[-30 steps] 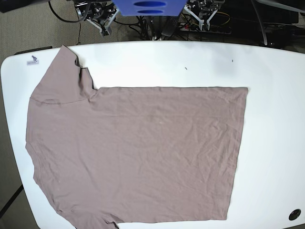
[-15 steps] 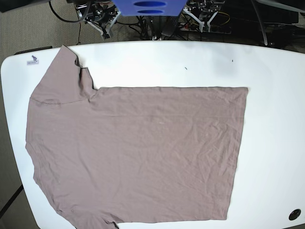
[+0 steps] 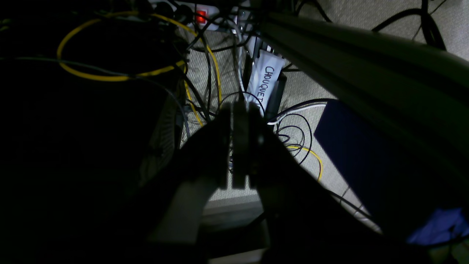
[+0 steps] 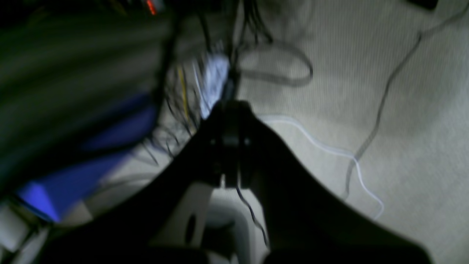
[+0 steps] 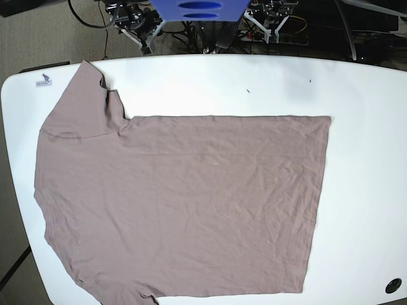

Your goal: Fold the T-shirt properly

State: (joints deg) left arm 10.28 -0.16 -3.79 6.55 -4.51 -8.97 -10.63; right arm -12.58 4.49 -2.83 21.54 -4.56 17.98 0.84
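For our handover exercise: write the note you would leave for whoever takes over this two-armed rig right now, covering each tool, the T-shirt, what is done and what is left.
Left tool: shut, empty, parked behind the table's far edge above the floor cables.
Right tool: shut, empty, also off the table; its view is blurred.
T-shirt: spread flat and lightly wrinkled on the white table, hem toward the base view's right, one sleeve at the upper left, the near edge running out of frame.
Done: shirt laid out.
Left: every fold; none is made yet.

"CHOUQUET" on white tag (image 3: 264, 82)
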